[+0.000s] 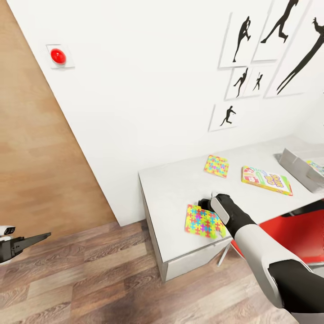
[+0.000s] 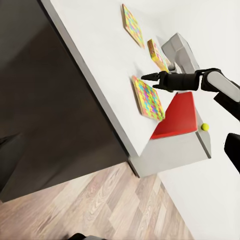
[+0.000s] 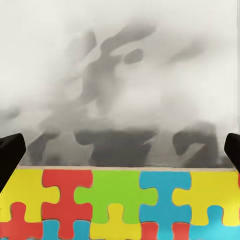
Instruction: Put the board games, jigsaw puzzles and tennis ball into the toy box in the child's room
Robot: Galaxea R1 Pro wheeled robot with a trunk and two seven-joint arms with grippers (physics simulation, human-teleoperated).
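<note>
Jigsaw puzzle (image 1: pixel 203 221), lower middle of the head view, lies flat at the table's (image 1: pixel 180 189) front edge: thin, stiff, light, likely best pinched at its overhanging rim. Right gripper (image 3: pixel 120 150) is spread wide, empty, right above it.

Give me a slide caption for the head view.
Right claw poised over near jigsaw puzzle on white table; Skip-Bo game beyond.
</note>
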